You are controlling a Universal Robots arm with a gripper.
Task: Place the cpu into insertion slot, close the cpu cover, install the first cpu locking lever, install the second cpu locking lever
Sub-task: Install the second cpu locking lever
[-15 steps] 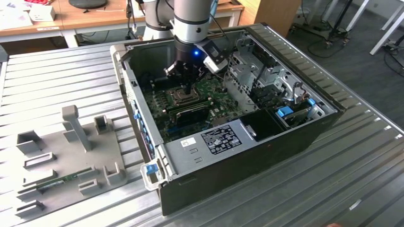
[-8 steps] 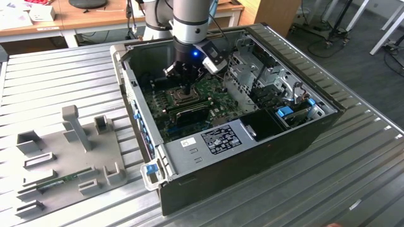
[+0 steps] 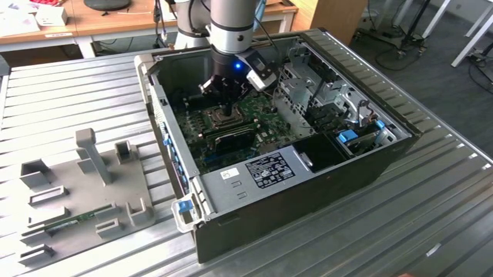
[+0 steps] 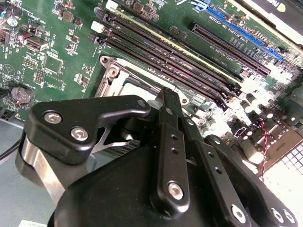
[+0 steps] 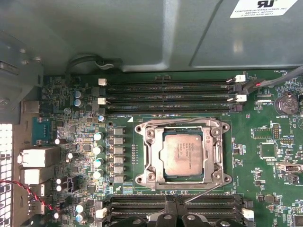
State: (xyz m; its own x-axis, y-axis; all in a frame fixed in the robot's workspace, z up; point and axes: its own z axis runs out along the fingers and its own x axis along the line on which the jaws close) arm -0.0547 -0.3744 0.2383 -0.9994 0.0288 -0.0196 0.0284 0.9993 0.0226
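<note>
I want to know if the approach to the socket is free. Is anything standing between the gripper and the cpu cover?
Nothing visible does. In the first wrist view the cpu cover lies flat around the cpu, with bare board between it and the gripper. One thin locking lever sticks out slantwise beside the frame there.

An open computer case [image 3: 308,190] lies on a slatted metal table [image 3: 431,219]; a grey fixture plate [image 3: 77,190] sits beside it.
</note>
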